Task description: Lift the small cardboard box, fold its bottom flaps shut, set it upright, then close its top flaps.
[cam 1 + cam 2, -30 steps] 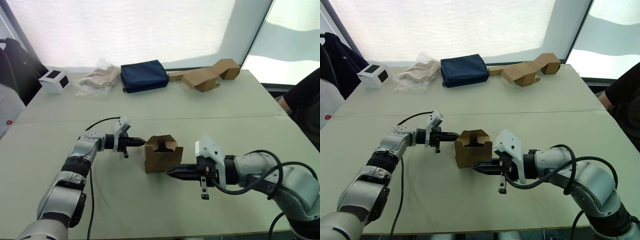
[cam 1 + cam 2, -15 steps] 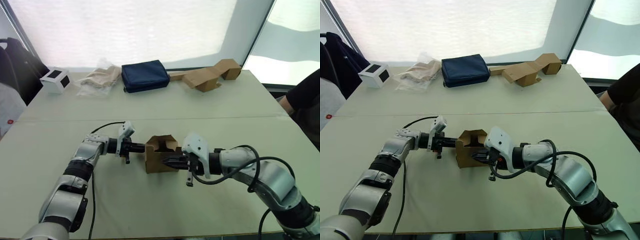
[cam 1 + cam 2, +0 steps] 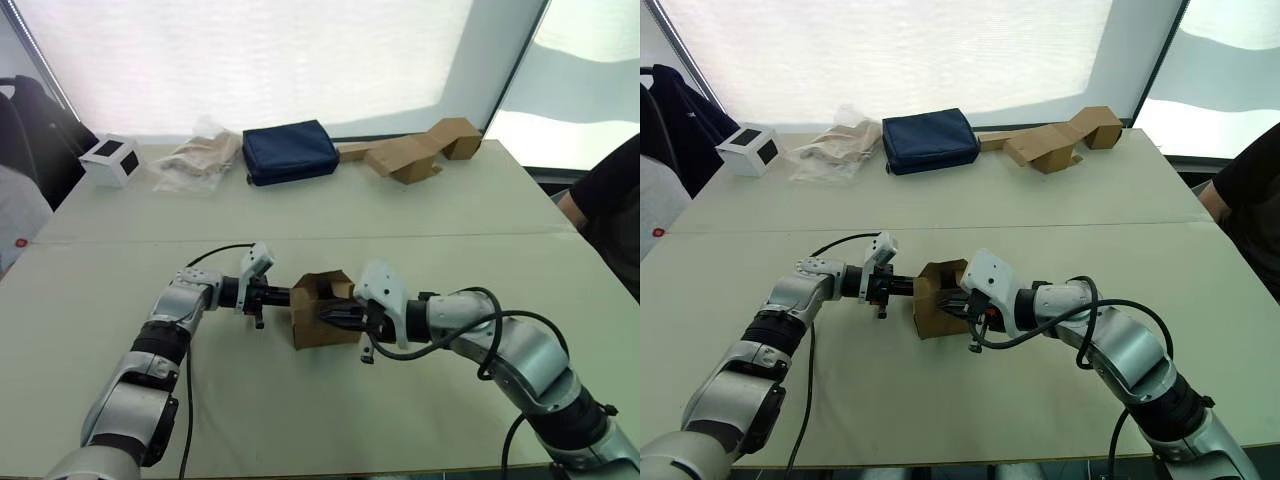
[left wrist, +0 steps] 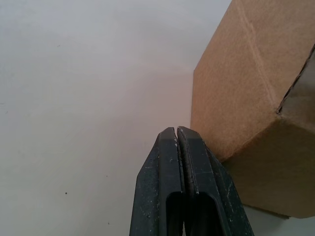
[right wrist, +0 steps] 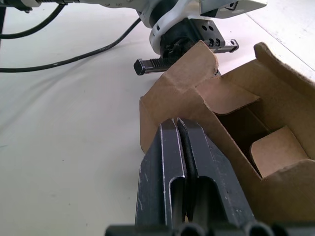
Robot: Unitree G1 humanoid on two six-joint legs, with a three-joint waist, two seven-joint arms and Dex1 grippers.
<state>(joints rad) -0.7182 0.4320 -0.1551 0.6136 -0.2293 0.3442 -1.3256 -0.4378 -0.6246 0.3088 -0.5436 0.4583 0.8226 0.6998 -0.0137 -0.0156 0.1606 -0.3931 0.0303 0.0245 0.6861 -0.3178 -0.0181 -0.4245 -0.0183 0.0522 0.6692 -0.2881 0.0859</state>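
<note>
The small cardboard box (image 3: 320,322) stands upright on the table with its top open. Its top flaps (image 5: 193,68) stand up or fold loosely inward. The bottom flaps are hidden beneath it. My left gripper (image 3: 287,295) is shut, and its tips touch the box's left wall (image 4: 231,93). My right gripper (image 3: 323,313) is also shut. It reaches in from the right and lies along the box's near wall, just under the rim (image 5: 170,105). Neither gripper holds anything. In the right wrist view the left gripper's fingers (image 5: 152,63) show beyond the box.
Along the far edge lie a white cube with black marks (image 3: 109,160), a crumpled bag (image 3: 198,155), a navy pouch (image 3: 289,151) and a longer bent cardboard piece (image 3: 412,151). A person (image 3: 612,195) sits at the right edge. A seam (image 3: 480,237) runs across the table.
My right gripper has swung left and down against the box's near wall. The left gripper has crept right until its tips meet the box.
</note>
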